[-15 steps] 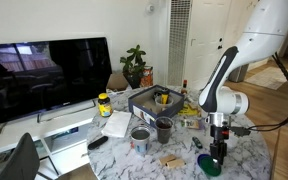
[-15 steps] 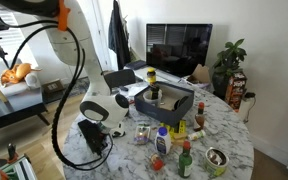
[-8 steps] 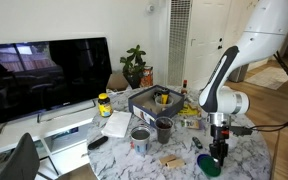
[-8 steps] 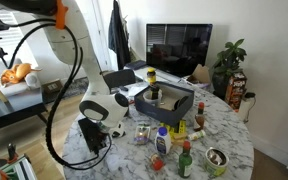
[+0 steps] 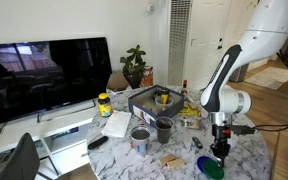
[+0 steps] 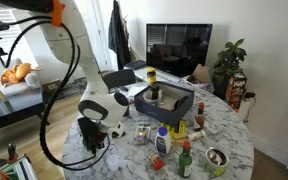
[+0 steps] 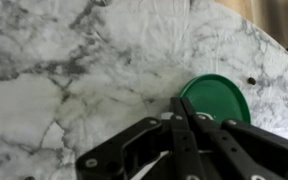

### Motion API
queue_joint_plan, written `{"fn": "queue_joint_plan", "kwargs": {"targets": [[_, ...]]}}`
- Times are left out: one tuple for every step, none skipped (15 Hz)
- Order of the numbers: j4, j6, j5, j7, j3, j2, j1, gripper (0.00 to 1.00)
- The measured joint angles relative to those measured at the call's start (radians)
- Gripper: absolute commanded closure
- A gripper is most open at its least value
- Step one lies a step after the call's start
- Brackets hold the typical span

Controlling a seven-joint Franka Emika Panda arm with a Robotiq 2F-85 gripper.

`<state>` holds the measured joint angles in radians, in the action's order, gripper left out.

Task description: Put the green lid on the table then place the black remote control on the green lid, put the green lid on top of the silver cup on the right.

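Observation:
The green lid (image 7: 216, 98) is held by its rim at the marble table (image 7: 64, 70), and it also shows in an exterior view (image 5: 212, 168) near the table's front edge. My gripper (image 7: 180, 104) (image 5: 221, 150) is shut on the lid's rim, holding it. In an exterior view it holds the lid. In another exterior view the gripper (image 6: 95, 141) hides the lid. A black remote control (image 5: 97, 142) lies at the table's far side. A silver cup (image 5: 140, 138) stands mid-table next to a dark cup (image 5: 164, 128).
A grey tray (image 5: 149, 100) with items, several bottles (image 6: 162, 142) and a yellow-lidded jar (image 5: 104, 104) crowd the table's middle. A second metal cup (image 6: 216, 158) stands near the edge. A television (image 5: 44, 75) and a plant (image 5: 134, 65) stand behind.
The gripper has closed on the green lid's rim.

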<state>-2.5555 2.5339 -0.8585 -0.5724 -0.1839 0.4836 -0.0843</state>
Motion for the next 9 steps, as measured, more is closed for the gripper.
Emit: {"fn": "queue_joint_plan", "kwargs": {"targets": [[-0.004, 0.0, 0.007, 0.005, 0.0, -0.004, 0.0, 1.0], [-0.011, 0.0, 0.015, 0.007, 0.0, -0.013, 0.0, 0.99], [-0.019, 0.0, 0.02, 0.007, 0.0, -0.025, 0.0, 0.99], [-0.027, -0.001, 0.023, 0.007, -0.001, -0.042, 0.0, 0.99], [-0.035, -0.003, 0.024, 0.006, -0.002, -0.06, 0.0, 0.99], [-0.043, -0.005, 0.024, 0.005, -0.003, -0.081, 0.0, 0.99], [-0.048, -0.011, 0.024, 0.004, -0.004, -0.103, 0.0, 0.99], [-0.05, -0.02, 0.025, 0.004, -0.004, -0.124, 0.0, 0.99], [-0.05, -0.03, 0.026, 0.005, -0.003, -0.146, 0.0, 0.99]]}}
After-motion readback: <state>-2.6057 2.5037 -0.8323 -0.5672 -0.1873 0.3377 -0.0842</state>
